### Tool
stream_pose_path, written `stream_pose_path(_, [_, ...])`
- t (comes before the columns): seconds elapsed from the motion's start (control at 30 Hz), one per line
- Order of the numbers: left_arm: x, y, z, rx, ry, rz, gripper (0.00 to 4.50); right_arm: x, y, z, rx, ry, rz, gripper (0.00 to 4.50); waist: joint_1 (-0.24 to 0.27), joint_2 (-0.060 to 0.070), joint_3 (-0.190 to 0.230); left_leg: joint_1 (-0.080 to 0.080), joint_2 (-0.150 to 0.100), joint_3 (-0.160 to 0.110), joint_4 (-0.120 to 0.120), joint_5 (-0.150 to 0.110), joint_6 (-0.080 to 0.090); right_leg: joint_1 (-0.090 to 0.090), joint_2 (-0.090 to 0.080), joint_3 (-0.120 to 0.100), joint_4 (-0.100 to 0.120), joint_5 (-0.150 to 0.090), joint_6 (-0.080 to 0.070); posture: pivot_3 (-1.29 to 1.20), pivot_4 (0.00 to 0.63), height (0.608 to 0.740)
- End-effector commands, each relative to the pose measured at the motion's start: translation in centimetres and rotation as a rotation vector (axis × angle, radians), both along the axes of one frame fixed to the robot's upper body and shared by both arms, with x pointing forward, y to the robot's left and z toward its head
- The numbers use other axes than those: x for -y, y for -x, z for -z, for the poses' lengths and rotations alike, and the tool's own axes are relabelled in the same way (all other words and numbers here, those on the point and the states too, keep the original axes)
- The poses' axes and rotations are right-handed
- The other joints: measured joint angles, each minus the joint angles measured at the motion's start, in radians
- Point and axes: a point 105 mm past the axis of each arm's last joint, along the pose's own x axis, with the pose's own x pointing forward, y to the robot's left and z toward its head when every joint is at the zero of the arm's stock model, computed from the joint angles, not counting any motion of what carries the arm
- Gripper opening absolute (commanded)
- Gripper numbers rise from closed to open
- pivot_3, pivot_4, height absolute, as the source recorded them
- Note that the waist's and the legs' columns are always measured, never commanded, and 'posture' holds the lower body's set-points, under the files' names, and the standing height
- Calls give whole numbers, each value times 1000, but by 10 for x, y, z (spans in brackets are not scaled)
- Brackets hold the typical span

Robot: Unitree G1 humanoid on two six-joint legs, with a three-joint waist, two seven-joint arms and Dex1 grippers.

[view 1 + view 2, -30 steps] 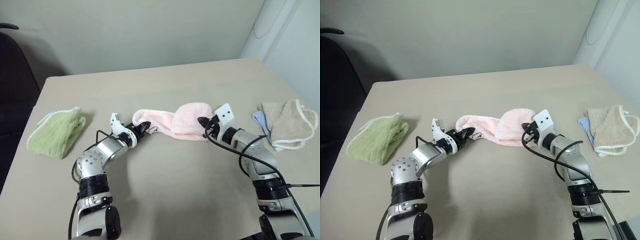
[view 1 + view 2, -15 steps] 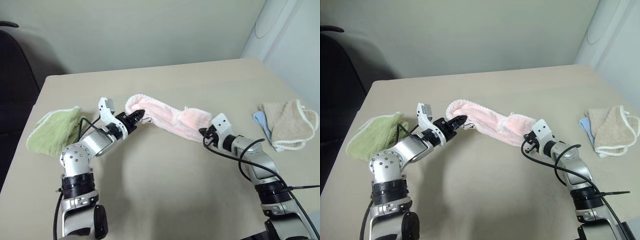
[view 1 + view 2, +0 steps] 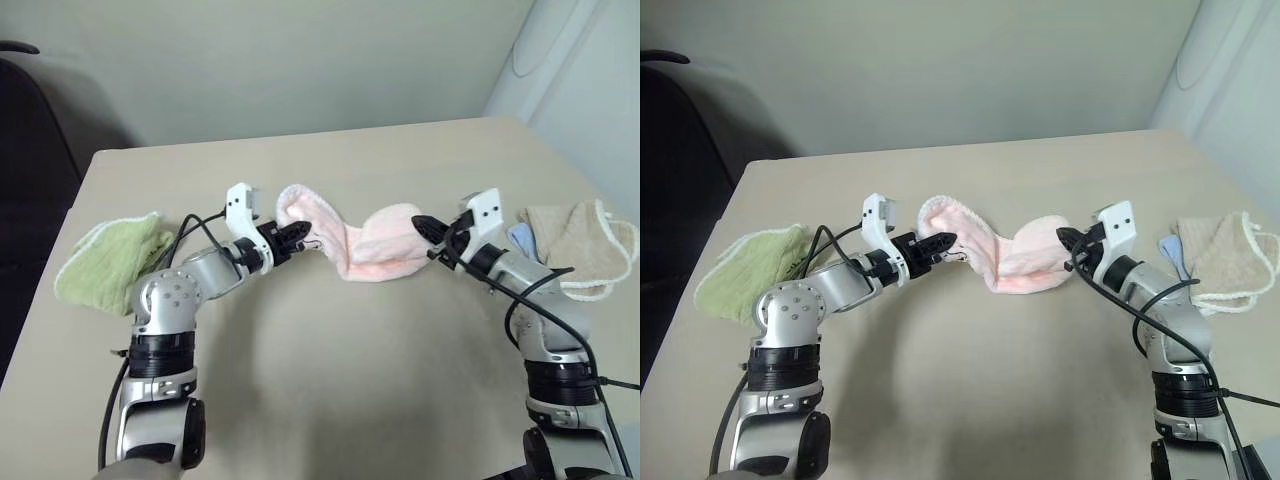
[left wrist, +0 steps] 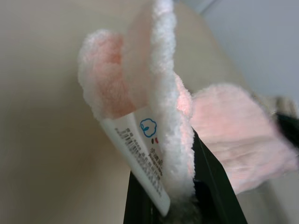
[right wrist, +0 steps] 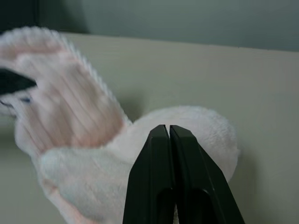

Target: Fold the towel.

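Left gripper (image 3: 303, 234), left of frame centre, is clamped on one end of the pink towel (image 3: 372, 250), the white tag (image 4: 140, 158) caught between its fingers; the right gripper (image 3: 424, 226), right of centre, is pinched tight on the opposite end. Between them the towel hangs as a sagging band running left to right across mid-frame, its lowest fold apparently resting on the table (image 3: 330, 390). Its long axis thus lies along the line joining both grippers, each equally near its own end, so spreading would likely mean drawing them apart.
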Motion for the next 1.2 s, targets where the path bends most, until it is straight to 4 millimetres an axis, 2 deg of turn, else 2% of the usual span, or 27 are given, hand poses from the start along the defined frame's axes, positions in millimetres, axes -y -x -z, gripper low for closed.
stream_pose_path(0.03, [36,3,-27,129,-69,165,21,8,8,-25,54,-40,-7,122,5,0,0,0,0,-1,0,0,0,0,0,0,0,0,0,0,150,735])
stream_pose_path(0.1, [45,2,-29,145,-91,203,21,7,11,-19,39,1,-19,122,5,0,0,0,0,0,1,0,1,0,0,0,-1,0,0,0,150,735])
stream_pose_path(0.2, [47,1,-29,152,-99,216,21,7,13,-18,35,10,-22,122,-3,0,0,0,0,0,0,-1,2,1,-1,0,-5,3,5,0,150,735])
stream_pose_path(0.23, [53,-1,-30,150,-98,234,21,8,11,-4,-6,56,2,122,-5,0,0,0,1,1,0,-1,2,1,-1,2,-6,6,12,0,150,735])
stream_pose_path(0.33, [62,-4,-30,142,-93,264,21,11,8,31,-102,166,60,122,-5,0,0,-1,2,-1,-1,-2,3,1,-1,1,-9,8,13,0,150,735])
stream_pose_path(0.43, [62,-5,-29,138,-87,268,21,11,7,41,-118,207,72,122,-5,0,0,-2,3,0,-1,-3,5,0,-1,1,-9,9,15,0,150,735])
stream_pose_path(0.57, [59,-5,-27,129,-83,256,0,13,9,52,-150,213,80,1081,-5,0,0,-2,3,0,-1,-4,6,0,-1,2,-11,10,17,0,150,735])
stream_pose_path(0.87, [53,-5,-22,108,-62,225,0,13,14,37,-99,190,60,4264,-4,0,0,-2,3,1,1,-4,6,0,-2,2,-11,10,17,0,150,735])
stream_pose_path(0.9, [53,-5,-21,105,-59,223,0,14,15,35,-88,184,62,4411,-4,0,0,-2,3,1,1,-4,6,0,-2,2,-11,10,17,0,150,735])
stream_pose_path(1.07, [55,-4,-27,113,-25,226,0,18,24,6,1,69,46,4411,-2,0,0,-3,3,1,2,-4,6,1,-2,2,-11,10,17,0,150,735])
stream_pose_path(1.17, [56,-4,-29,118,-13,229,0,20,27,-1,13,27,42,4411,-1,0,0,-3,2,1,4,-4,6,1,-1,2,-11,10,17,0,150,735])
stream_pose_path(1.2, [59,-3,-34,135,-16,246,0,26,28,-9,28,-15,57,4411,-1,0,0,-3,2,1,4,-4,7,1,-1,2,-11,10,17,0,150,735])
